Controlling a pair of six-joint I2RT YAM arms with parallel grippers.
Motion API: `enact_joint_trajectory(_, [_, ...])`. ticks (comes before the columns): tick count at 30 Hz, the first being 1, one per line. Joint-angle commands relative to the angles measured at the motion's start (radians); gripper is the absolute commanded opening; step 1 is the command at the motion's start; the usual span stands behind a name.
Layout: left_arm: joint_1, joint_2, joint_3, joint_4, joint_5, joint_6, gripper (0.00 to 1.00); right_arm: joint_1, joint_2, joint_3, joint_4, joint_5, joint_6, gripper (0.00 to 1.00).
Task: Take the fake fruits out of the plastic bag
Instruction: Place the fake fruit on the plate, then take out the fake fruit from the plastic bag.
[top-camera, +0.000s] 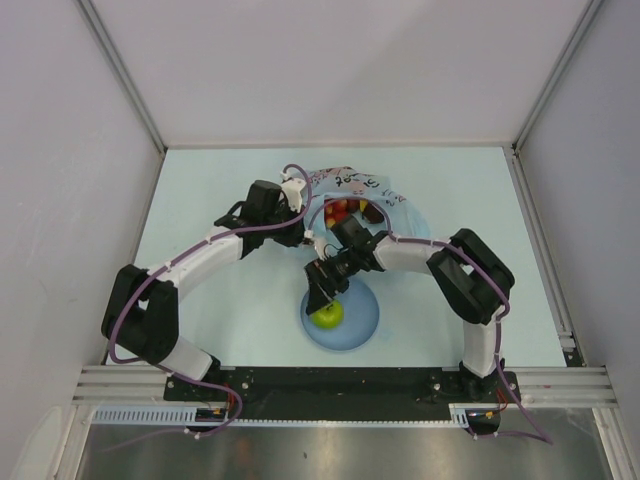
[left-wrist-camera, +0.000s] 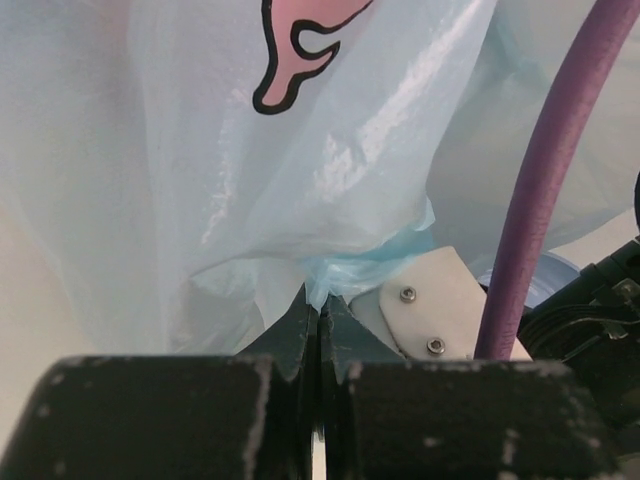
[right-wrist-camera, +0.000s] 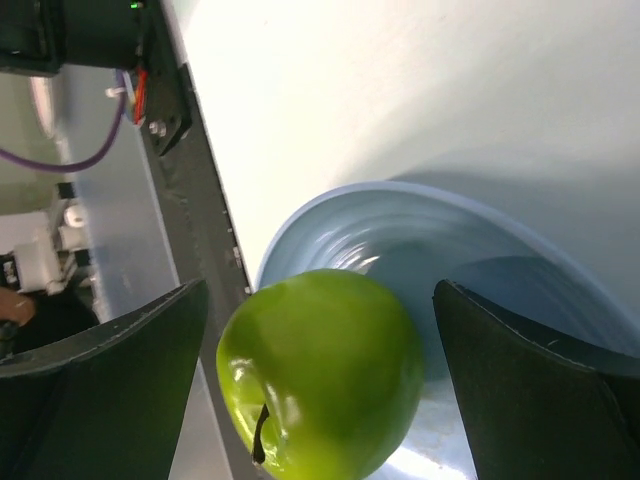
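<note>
The green apple (right-wrist-camera: 320, 370) lies on the round light-blue plate (right-wrist-camera: 400, 200), free between the wide-apart fingers of my right gripper (right-wrist-camera: 320, 285), which touch neither side of it. In the top view the right gripper (top-camera: 322, 297) hovers just above the apple (top-camera: 328, 314). Behind it lies the crinkly light-blue plastic bag (top-camera: 355, 190), with red and yellow fake fruits (top-camera: 345, 210) showing at its mouth. My left gripper (top-camera: 298, 232) is shut on a bunched edge of the bag (left-wrist-camera: 300, 150), pinched at its tips (left-wrist-camera: 320, 300).
The plate (top-camera: 362, 325) sits near the table's front edge, close to the black base rail (top-camera: 330, 385). A purple cable (left-wrist-camera: 540, 200) and the right arm's links (top-camera: 400, 250) cross in front of the bag. White walls enclose the table.
</note>
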Motion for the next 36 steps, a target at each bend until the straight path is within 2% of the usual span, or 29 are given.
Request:
enact_joint_trajectory(1, [0.004,-0.022,0.004,0.03,0.02,-0.009,0.0,-0.018,-0.041,0.055,-0.029,0.093,-0.063,1.0])
enact_joint_trajectory(9, [0.004,-0.008,0.024,0.03,0.019,-0.006,0.0,-0.031,-0.121,0.092,-0.047,0.079,-0.1,1.0])
enact_joint_trajectory(11, [0.004,0.004,0.038,0.028,0.019,-0.004,0.0,-0.025,-0.151,0.12,-0.102,0.05,-0.118,1.0])
enact_joint_trajectory(16, [0.004,0.015,0.066,0.027,0.02,-0.004,0.0,-0.02,-0.311,0.15,-0.312,0.047,-0.283,1.0])
enact_joint_trajectory(19, [0.004,0.012,0.066,0.028,0.019,-0.004,0.0,-0.05,-0.372,0.149,-0.365,0.107,-0.259,0.99])
enact_joint_trajectory(22, [0.004,0.0,0.064,0.022,0.011,-0.013,0.0,-0.141,-0.385,0.15,-0.319,0.136,-0.175,0.88])
enact_joint_trajectory(23, [0.004,-0.006,0.061,0.015,0.02,-0.007,0.0,-0.188,-0.383,0.149,-0.305,0.142,-0.126,0.79])
enact_joint_trajectory(26, [0.004,-0.003,0.086,-0.039,0.022,0.009,0.0,-0.21,-0.366,0.149,-0.242,0.278,-0.133,0.63])
enact_joint_trajectory(29, [0.004,0.0,0.142,-0.112,0.039,0.063,0.0,-0.215,-0.351,0.15,-0.175,0.442,-0.176,0.52])
enact_joint_trajectory(30, [0.004,0.0,0.159,-0.135,0.081,0.088,0.0,-0.216,-0.339,0.15,-0.147,0.535,-0.201,0.5])
enact_joint_trajectory(32, [0.002,0.001,0.201,-0.201,0.093,0.155,0.0,-0.227,-0.284,0.15,-0.118,0.597,-0.212,0.47])
enact_joint_trajectory(36, [-0.002,-0.035,0.187,-0.237,0.024,0.269,0.0,-0.261,-0.187,0.155,0.008,0.732,-0.132,0.44])
